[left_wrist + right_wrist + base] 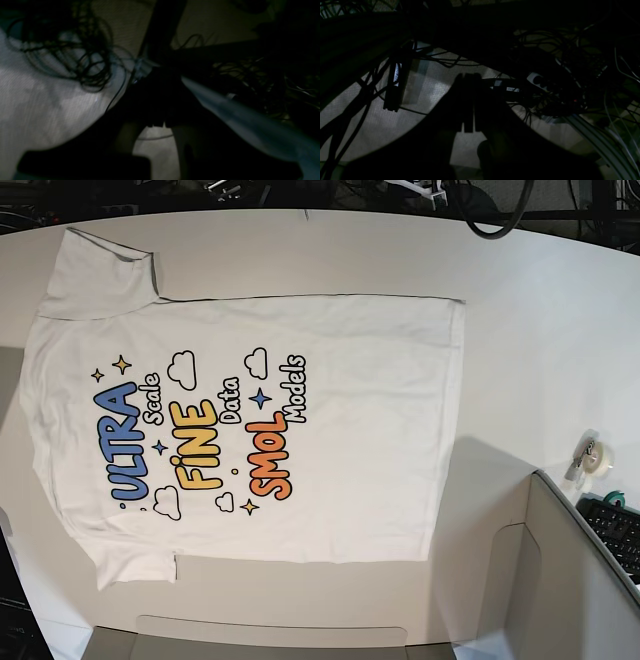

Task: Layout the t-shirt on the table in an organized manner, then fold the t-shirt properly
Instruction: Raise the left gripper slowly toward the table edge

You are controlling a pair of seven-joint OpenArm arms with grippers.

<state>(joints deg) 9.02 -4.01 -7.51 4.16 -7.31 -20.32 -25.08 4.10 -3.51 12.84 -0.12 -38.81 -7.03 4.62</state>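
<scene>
Both wrist views are dark: the left pincer (pixel 156 123) and the right pincer (pixel 468 105) each hang with jaws pressed together on nothing, over a floor strewn with cables (pixel 75 57). The t-shirt (pixel 250 425) lies flat and spread, print up, across the white surface (pixel 560 330). It reads "ULTRA Scale FINE Data SMOL Models" in blue, yellow and orange, among clouds and stars.
</scene>
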